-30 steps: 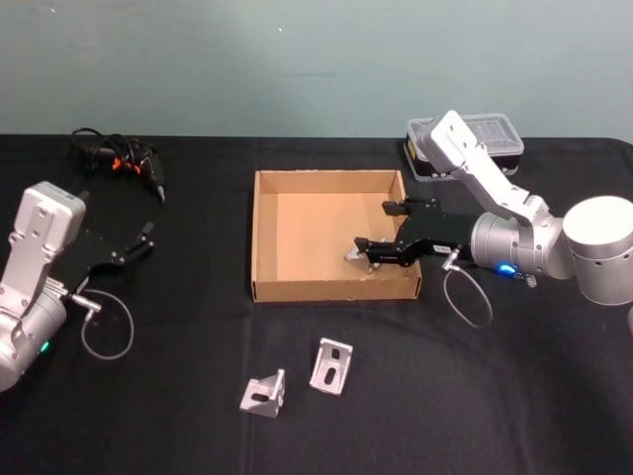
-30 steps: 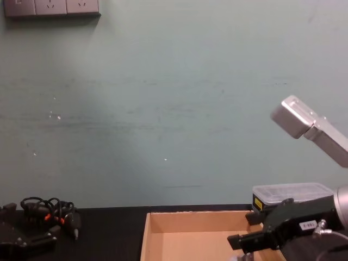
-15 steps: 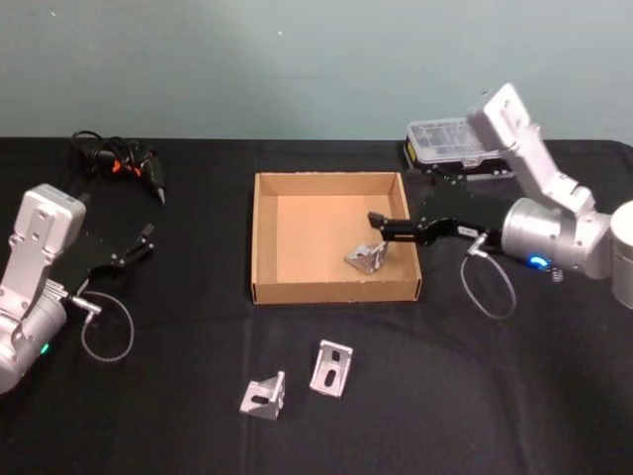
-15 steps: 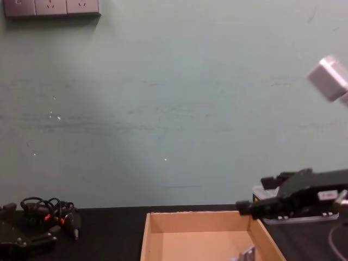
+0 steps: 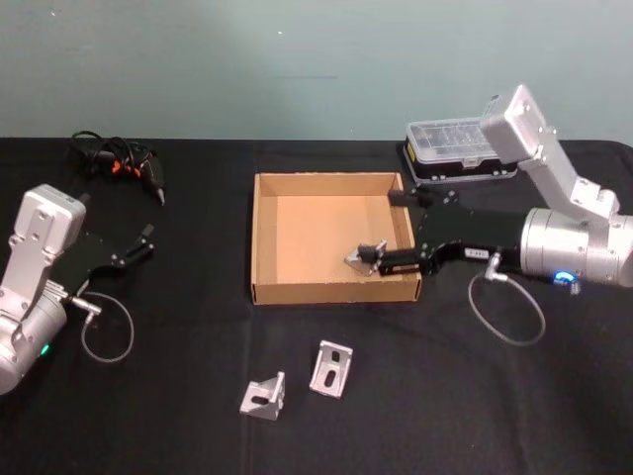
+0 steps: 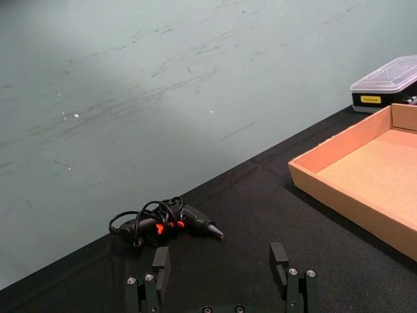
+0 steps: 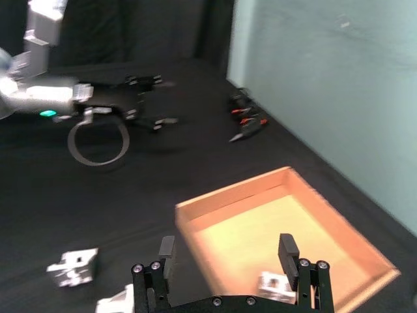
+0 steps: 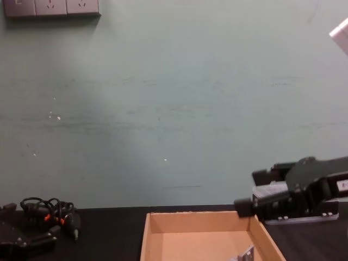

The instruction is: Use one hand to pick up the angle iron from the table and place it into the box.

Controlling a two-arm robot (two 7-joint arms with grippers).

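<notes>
Angle iron [image 5: 361, 258] now lies released in the box [image 5: 259, 237]; right end effector [image 5: 386, 231] spread open, empty.

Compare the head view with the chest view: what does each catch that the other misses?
Head view alone: one loose angle iron and another loose angle iron on the table in front of the box. Chest view alone: wall sockets, high left. Shared: the box, the boxed angle iron, the open right gripper reaching over its right wall, the cable tangle, the clear-lidded case. The left gripper sits parked at the table's left.

Robotics lab: black table [image 5: 178, 426], bare wall [image 8: 163, 109] (sockets [image 8: 51, 7] above)
</notes>
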